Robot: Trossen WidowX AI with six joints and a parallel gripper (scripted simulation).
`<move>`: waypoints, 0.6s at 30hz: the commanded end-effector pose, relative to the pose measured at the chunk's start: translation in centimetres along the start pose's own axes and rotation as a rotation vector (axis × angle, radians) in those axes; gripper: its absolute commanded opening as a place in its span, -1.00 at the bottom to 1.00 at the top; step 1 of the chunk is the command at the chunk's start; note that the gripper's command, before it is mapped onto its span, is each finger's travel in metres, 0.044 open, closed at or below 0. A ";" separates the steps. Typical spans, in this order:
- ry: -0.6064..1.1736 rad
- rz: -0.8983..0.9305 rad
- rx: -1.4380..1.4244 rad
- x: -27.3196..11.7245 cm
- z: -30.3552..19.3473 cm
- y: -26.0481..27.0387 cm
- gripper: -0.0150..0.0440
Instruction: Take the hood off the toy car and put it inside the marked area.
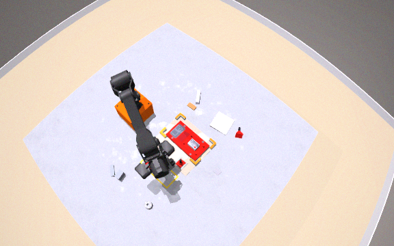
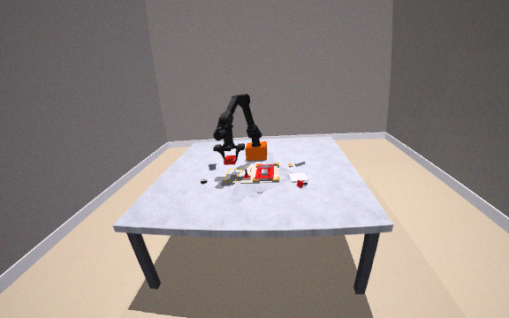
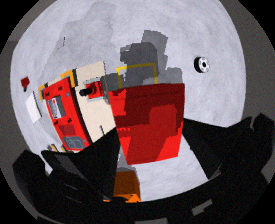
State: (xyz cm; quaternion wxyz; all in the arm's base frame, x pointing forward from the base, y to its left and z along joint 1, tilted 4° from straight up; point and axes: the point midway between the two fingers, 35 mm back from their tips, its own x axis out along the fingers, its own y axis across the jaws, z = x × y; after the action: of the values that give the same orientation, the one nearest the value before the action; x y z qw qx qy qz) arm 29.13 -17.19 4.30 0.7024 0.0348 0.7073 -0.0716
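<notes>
The red hood [image 2: 230, 161] [image 3: 150, 122] is off the car and held in the air. My gripper [image 2: 231, 158] [image 3: 149, 124] is shut on it, with one black finger at each side. In the top view the arm hides most of the hood. The marked area, a yellow outline [image 1: 167, 187] [image 2: 234, 170] [image 3: 138, 65], lies on the table below and is partly hidden by the arm and the hood. Shadows fall across it. The red toy car [image 1: 182, 143] [image 2: 259, 173] [image 3: 68, 125] sits beside it between yellow corner brackets, with its engine bay uncovered.
A red part with a black knob [image 1: 180, 162] [image 2: 246, 176] [image 3: 94, 90] stands between car and outline. A small wheel [image 1: 150, 205] [image 2: 203, 181] [image 3: 203, 64] and grey blocks [image 1: 120, 175] [image 2: 212, 167] lie around the outline. A white square [image 1: 221, 123] [image 2: 298, 177] [image 3: 33, 107] lies beyond the car.
</notes>
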 end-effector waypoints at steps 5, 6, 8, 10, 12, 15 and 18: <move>0.012 -0.001 -0.007 1.1 -0.2 0.0 -0.49; 0.012 -0.001 -0.007 1.2 -0.2 0.0 -0.49; 0.012 -0.001 -0.007 1.4 -0.2 0.0 -0.49; 0.012 -0.001 -0.007 1.6 -0.2 0.0 -0.49; 0.012 -0.001 -0.007 1.7 -0.2 0.0 -0.49; 0.012 -0.001 -0.007 2.0 -0.2 0.0 -0.49; 0.012 -0.001 -0.007 2.3 -0.2 0.0 -0.49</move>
State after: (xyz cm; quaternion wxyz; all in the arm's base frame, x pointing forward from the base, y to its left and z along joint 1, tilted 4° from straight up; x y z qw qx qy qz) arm 29.23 -17.38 2.71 0.7034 0.0343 0.7063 -0.0721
